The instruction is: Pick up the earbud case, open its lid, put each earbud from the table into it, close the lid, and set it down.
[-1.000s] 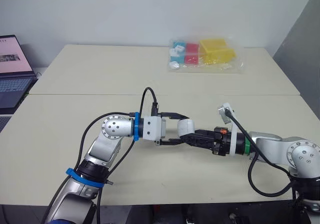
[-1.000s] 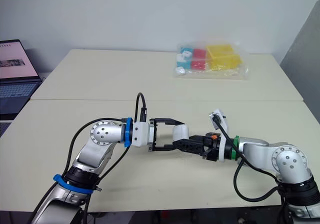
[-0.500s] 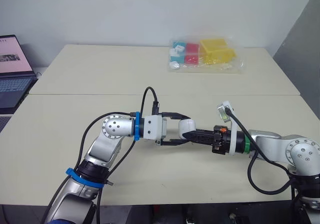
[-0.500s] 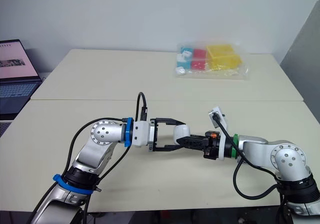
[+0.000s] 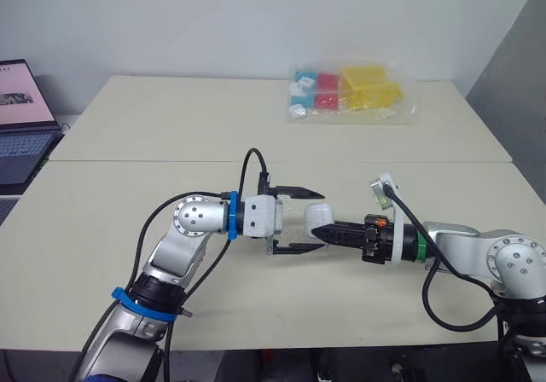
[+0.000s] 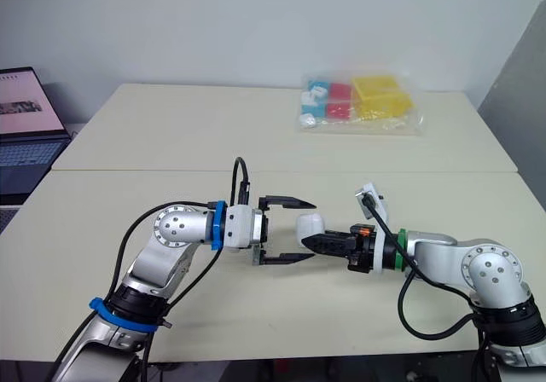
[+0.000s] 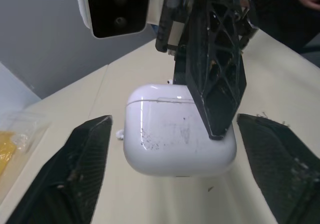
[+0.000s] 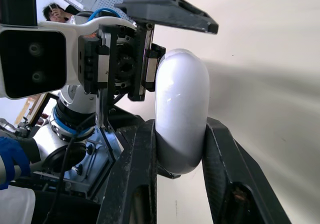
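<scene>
My right claw (image 5: 319, 228) reaches in from the right side and is clamped on the white earbud case (image 7: 165, 134). Its two black fingers (image 8: 131, 184) press the case's broad faces near one end, so the rest of the rounded body sticks out free toward my left arm. The case hangs well above the tabletop (image 5: 171, 126), front centre, not resting on it. The lid is shut, w/ its seam a thin line across the shell in the left wrist view. My left claw (image 5: 317, 220) faces it head-on, spread wide and holding nothing. Its fingers (image 7: 75, 169) sit one on each side of the case, w/ clear gaps, no contact. Judgement: I hold the case out like this so the left claw can get at the lid while the right keeps the body steady, so this looks like the lid-opening step, early in the task. Next move prob. needs a light, well-centred touch, as the shell is glossy and could slip. Far back on the tabletop lies a clear bag of coloured blocks (image 5: 351, 94), and a laptop (image 5: 21, 118) sits off to the left, both well apart from the work.
</scene>
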Tool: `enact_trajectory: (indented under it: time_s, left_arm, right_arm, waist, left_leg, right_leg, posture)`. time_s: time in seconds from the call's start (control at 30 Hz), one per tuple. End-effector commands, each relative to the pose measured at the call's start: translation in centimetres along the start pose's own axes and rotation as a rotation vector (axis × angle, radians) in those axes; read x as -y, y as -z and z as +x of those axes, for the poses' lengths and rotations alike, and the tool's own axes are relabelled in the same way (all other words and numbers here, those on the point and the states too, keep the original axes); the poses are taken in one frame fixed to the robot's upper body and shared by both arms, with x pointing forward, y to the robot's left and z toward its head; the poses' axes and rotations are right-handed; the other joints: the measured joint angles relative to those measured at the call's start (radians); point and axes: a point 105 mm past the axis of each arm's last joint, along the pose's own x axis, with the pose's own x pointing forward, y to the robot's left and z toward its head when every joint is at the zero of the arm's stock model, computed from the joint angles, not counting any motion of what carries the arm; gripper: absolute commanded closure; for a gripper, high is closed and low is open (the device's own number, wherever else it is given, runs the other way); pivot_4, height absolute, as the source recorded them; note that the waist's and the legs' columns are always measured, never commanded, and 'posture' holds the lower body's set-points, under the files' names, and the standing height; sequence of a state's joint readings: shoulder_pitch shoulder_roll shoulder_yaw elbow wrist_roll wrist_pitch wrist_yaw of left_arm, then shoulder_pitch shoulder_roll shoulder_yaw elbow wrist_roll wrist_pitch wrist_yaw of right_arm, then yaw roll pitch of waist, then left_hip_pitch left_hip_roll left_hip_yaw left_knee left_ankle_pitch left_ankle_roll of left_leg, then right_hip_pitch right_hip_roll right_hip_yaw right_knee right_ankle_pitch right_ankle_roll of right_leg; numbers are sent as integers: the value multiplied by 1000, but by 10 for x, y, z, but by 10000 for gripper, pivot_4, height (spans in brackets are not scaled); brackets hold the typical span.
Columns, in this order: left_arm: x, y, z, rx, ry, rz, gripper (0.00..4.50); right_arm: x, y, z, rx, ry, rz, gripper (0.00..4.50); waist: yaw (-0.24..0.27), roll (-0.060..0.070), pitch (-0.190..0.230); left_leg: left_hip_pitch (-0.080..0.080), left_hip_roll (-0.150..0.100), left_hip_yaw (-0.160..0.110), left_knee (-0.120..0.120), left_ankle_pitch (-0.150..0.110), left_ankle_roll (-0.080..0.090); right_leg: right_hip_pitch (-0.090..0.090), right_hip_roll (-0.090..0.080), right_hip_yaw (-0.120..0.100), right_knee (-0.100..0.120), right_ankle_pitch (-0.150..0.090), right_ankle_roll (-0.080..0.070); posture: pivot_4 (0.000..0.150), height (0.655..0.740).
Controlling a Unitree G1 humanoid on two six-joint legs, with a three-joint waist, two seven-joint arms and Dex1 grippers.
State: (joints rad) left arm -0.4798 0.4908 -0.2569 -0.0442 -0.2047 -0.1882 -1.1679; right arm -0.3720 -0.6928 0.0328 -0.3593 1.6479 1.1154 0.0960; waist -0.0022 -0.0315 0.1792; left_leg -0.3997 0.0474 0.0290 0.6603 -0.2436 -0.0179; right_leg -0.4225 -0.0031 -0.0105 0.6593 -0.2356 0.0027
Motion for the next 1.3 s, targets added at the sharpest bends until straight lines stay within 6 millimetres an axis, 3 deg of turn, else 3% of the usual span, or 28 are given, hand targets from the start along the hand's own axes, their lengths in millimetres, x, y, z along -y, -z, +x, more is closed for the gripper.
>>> enact_trajectory:
  time_s: [0.03,0.23,0.33,0.43,0.5,0.67,0.93,1.3]
  left_arm:
    - [-8,4,-11,-44,-41,-52,0]
    - [-8,19,-29,-158,-60,-236,0]
    - [-6,25,-34,-221,-82,-437,0]
    - [1,16,-27,-220,-37,-473,0]
    - [-5,14,-16,-235,-71,-490,0]
    - [-12,10,-4,-260,-101,-464,0]
    - [-26,-8,25,-238,-100,-402,0]
    - [-24,-7,33,-273,-83,-435,0]
  right_arm:
    - [-6,-8,-3,-8,-7,-81,36849]
    - [0,-14,-11,-78,62,-221,36849]
    - [1,-29,-25,-230,172,-559,36849]
    - [4,-38,-34,-362,217,-798,36850]
    - [5,-46,-34,-431,222,-940,36850]
    - [16,-52,-36,-560,232,-1134,36850]
    - [22,-53,-27,-629,175,-1234,36850]
    - [23,-53,-15,-630,139,-1281,36850]
  waist:
    - [0,0,0]
    - [-1,0,0]
    - [-1,6,5]
    - [-1,8,6]
    - [-1,8,6]
    - [-1,7,7]
    - [-1,7,7]
    - [0,7,7]
  left_leg:
    - [0,0,0,0,0,0]
    - [0,0,0,-1,0,0]
    - [-2,0,0,-1,0,0]
    - [-3,-1,-1,-1,0,0]
    - [-3,0,-1,-2,-1,0]
    - [-4,0,1,-3,-1,1]
    - [-5,-1,1,0,-1,1]
    - [-4,-1,1,1,-1,1]
  right_leg:
    - [0,0,0,0,0,0]
    - [-1,0,0,0,0,0]
    - [-2,0,0,-1,0,0]
    - [-6,-1,0,-1,0,1]
    - [-5,0,0,-3,0,0]
    - [-6,0,0,-3,-1,0]
    - [-6,0,0,-2,0,0]
    - [-6,1,0,0,-1,0]
  posture:
    - [1500,7400]
    - [1500,7400]
    - [1500,7400]
    - [1500,7400]
    - [1500,7400]
    - [1500,7400]
    - [1500,7400]
    - [1500,7400]
